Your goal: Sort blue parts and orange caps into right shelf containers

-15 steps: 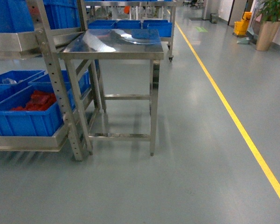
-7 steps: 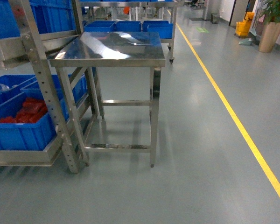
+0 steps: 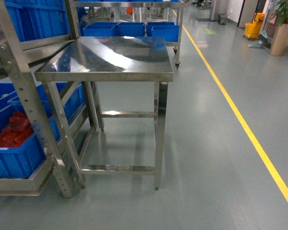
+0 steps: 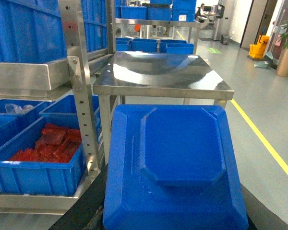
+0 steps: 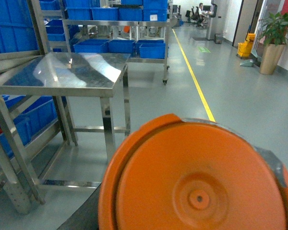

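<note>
Blue part [image 4: 175, 167] long axis points toward the table [image 4: 163, 76].

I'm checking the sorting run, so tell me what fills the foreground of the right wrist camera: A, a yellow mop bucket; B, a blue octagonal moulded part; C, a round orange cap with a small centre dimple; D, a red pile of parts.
C: the right wrist view is filled at the bottom by a round orange plastic cap with a small central dimple; the blue moulded plastic part is in the left wrist view instead.
</note>
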You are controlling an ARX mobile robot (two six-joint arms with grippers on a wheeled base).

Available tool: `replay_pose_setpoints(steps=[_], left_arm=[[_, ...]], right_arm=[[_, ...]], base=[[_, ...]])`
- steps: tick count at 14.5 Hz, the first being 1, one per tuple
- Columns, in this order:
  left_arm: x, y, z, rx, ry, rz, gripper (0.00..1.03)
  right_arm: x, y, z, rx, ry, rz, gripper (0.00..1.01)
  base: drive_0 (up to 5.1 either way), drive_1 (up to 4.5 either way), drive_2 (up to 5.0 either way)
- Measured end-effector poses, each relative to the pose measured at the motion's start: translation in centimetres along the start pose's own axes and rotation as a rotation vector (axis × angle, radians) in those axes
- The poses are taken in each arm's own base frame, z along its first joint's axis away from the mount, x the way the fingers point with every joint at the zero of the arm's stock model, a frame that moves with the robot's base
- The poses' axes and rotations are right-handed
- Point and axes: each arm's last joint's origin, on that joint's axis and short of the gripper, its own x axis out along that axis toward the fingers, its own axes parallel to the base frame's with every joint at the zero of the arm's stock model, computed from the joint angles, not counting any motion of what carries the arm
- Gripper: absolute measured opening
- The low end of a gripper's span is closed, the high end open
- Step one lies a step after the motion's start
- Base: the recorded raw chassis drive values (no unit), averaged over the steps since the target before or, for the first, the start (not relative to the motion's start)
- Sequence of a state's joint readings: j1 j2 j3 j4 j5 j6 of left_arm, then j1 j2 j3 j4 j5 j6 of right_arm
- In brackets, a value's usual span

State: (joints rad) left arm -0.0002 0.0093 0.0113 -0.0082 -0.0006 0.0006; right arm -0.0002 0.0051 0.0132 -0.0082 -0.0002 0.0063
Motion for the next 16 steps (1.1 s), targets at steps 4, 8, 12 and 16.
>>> replay_pose_setpoints(steps=[4,8,12,16], left_arm=[[0.00,0.00,0.02,0.000,-0.002,0.001,0.41],[0.00,0.00,-0.05,0.000,0.005,0.000,0.41],[0.00,0.00,-0.01,0.000,0.001,-0.001,0.41],[0.00,0.00,0.01,0.000,-0.001,-0.001,0.41]], right_arm=[[0.00,0.00,0.03,0.000,-0.003,0.000,0.45],[0.00,0.00,-0.06,0.000,0.006,0.000,0.45],[0.00,0.00,0.05,0.000,-0.005,-0.001,0.45],[0.00,0.00,0.02,0.000,-0.002,-0.001,0.45]], base=[[0.0,4.29,-4.4],[0.0,2.11,-2.1],[-3.6,1.86,1.9],[-4.8,2.53,2.5]])
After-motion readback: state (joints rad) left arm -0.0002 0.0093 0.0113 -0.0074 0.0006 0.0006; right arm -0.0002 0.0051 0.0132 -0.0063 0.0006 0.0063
